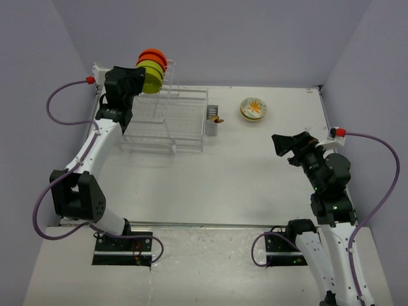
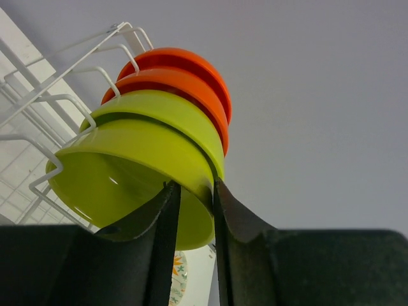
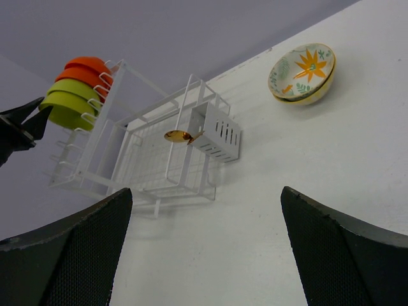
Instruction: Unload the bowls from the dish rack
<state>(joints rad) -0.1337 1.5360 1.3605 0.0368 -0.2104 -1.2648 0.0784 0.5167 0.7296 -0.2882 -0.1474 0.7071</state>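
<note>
Two orange-red bowls (image 1: 153, 56) and two lime-green bowls (image 1: 152, 80) stand on edge in the tall tower of the white dish rack (image 1: 172, 121). My left gripper (image 1: 141, 83) is at the tower top. In the left wrist view it (image 2: 194, 204) is closing on the rim of the nearest lime-green bowl (image 2: 140, 166), with the orange-red bowls (image 2: 185, 73) behind. Two stacked cream flower-patterned bowls sit on the table at the back right. My right gripper (image 1: 284, 145) is open and empty above the table, and it (image 3: 204, 242) faces the rack (image 3: 159, 159) and the cream bowls (image 3: 303, 73).
A grey cutlery caddy (image 1: 212, 121) hangs on the rack's right end with a gold spoon (image 3: 178, 136) sticking out. Purple-grey walls enclose the table on the left, back and right. The rack's low tray holds no dishes.
</note>
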